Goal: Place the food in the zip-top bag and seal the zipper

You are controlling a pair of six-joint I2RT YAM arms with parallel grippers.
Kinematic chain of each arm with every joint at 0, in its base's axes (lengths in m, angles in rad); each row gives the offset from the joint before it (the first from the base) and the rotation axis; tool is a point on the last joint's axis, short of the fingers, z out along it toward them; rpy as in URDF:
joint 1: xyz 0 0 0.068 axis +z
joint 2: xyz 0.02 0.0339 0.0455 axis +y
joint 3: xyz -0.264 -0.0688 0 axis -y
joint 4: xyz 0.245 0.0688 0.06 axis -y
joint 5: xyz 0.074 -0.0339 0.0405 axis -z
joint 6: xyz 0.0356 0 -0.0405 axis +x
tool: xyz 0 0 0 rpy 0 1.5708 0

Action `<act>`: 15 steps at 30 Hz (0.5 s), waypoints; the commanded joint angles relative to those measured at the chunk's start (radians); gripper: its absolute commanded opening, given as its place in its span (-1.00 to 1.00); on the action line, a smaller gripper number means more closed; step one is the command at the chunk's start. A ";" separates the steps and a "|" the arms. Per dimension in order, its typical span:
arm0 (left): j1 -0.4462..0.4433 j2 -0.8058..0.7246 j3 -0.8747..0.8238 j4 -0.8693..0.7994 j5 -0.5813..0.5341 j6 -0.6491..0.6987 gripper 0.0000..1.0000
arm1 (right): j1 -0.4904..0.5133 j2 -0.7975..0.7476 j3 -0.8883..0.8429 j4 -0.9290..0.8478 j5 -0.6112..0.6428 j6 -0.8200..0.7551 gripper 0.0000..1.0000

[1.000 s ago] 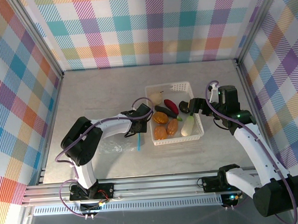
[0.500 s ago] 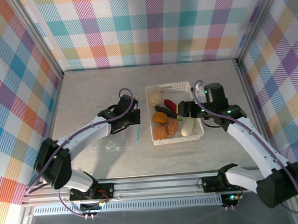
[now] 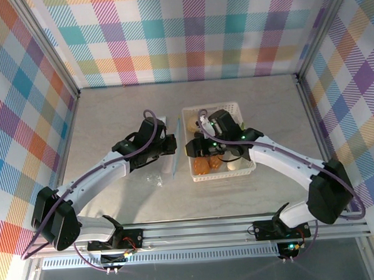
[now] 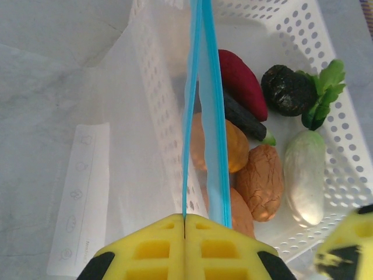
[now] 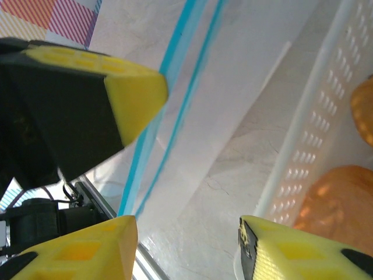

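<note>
Swinging across the white basket (image 4: 344,175), the right gripper (image 3: 198,147) had reached the zip-top bag (image 4: 140,146), jaws half apart and empty, probably to pull its mouth open. Left gripper (image 4: 185,233) stayed clamped on the zipper (image 4: 195,116). Food (image 4: 259,181) lay unbagged in the basket beside it.

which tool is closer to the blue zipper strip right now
Left. The left tool is shut on the zipper, touching it. The right tool hovers open just beside the strip, next to the basket wall.
</note>
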 commanded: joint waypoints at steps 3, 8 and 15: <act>0.008 -0.037 -0.017 0.038 0.045 -0.021 -1.00 | 0.014 0.046 0.046 0.078 0.028 0.036 -0.05; 0.010 -0.049 -0.032 0.047 0.052 -0.026 -1.00 | 0.016 0.088 0.063 0.096 0.015 0.042 -0.15; 0.027 -0.060 -0.044 0.059 0.068 -0.034 -1.00 | 0.035 0.104 0.073 0.106 -0.010 0.040 -0.15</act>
